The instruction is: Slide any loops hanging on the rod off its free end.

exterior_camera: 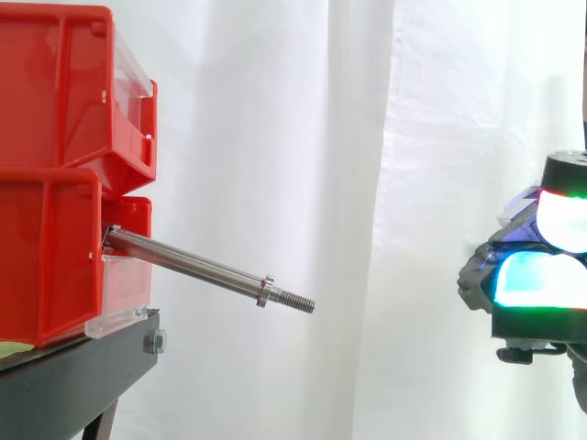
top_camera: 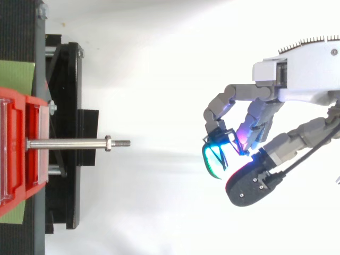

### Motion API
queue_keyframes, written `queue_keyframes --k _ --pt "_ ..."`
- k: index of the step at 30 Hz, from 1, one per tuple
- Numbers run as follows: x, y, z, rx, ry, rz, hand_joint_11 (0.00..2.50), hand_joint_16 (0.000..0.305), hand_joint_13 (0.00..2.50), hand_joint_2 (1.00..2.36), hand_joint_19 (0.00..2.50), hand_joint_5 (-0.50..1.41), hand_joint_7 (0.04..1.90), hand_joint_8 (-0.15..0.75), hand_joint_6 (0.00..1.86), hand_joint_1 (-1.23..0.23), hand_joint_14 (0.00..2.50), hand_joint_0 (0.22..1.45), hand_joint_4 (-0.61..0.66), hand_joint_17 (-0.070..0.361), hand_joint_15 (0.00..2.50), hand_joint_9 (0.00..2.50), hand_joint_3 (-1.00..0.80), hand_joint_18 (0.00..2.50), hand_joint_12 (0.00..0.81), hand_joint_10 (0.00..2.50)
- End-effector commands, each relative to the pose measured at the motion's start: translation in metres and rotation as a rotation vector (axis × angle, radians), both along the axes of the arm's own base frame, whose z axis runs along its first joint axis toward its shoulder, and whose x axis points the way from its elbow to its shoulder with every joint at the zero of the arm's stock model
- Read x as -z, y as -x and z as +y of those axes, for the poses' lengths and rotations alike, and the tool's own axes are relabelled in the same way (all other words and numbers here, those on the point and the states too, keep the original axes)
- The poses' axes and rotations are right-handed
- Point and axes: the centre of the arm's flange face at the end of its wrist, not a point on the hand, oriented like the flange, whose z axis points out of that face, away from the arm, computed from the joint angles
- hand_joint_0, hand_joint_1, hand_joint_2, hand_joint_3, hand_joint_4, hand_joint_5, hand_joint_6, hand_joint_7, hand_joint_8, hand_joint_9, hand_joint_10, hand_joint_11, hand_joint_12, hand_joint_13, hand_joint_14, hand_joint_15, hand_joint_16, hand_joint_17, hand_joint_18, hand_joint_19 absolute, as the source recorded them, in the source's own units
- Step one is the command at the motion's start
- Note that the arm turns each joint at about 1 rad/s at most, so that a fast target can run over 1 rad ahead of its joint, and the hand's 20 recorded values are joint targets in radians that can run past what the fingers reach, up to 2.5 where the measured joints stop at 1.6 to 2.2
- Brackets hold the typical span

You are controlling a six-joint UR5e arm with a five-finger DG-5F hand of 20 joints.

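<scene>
We find the rod (exterior_camera: 197, 266), fixed at the red bins (exterior_camera: 55, 183), bare to its threaded free end (exterior_camera: 298, 301): nothing hangs on it. Well apart to the right, the hand (top_camera: 263, 114) has its fingers curled, though we can't tell whether it is pinching anything. We judge the task not yet done.

In the side view the hand (exterior_camera: 527, 280) is cut off by the right edge, and the red bins (exterior_camera: 46, 247) by the left and top edges. The fixed end of the rod (exterior_camera: 197, 267) is hidden inside the lower bin. Whether anything is held cannot be told.
</scene>
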Motion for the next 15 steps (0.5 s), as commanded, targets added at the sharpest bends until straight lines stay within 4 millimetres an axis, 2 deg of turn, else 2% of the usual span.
queue_keyframes --k 1,4,6,9,15 --pt "0.0 0.001 0.0 0.0 0.0 0.004 0.37 0.046 0.95 1.0 0.36 -0.18 1.1 0.331 0.88 -0.61 0.01 0.6 0.13 0.104 0.17 1.01 -0.5 0.97 0.315 0.01" --pt "0.0 0.001 -0.001 0.002 0.0 0.004 0.38 0.046 0.95 1.01 0.36 -0.17 1.12 0.338 0.88 -0.65 0.01 0.62 0.11 0.104 0.16 1.01 -0.41 0.97 0.319 0.01" --pt "-0.003 0.0 -0.002 0.003 0.0 -0.002 0.38 0.046 0.95 1.02 0.36 -0.17 1.17 0.338 0.89 -0.74 0.01 0.63 0.08 0.104 0.17 1.01 -0.3 0.97 0.319 0.02" --pt "-0.007 -0.001 -0.003 0.005 -0.001 -0.01 0.38 0.046 0.95 1.02 0.35 -0.18 1.18 0.334 0.9 -0.79 0.01 0.65 0.03 0.105 0.17 0.98 -0.26 0.97 0.32 0.01" --pt "-0.011 0.0 -0.005 0.007 -0.001 0.0 0.37 0.045 0.93 1.01 0.33 -0.2 1.13 0.316 0.91 -0.88 0.01 0.72 0.03 0.102 0.16 0.96 -0.44 0.96 0.312 0.01"
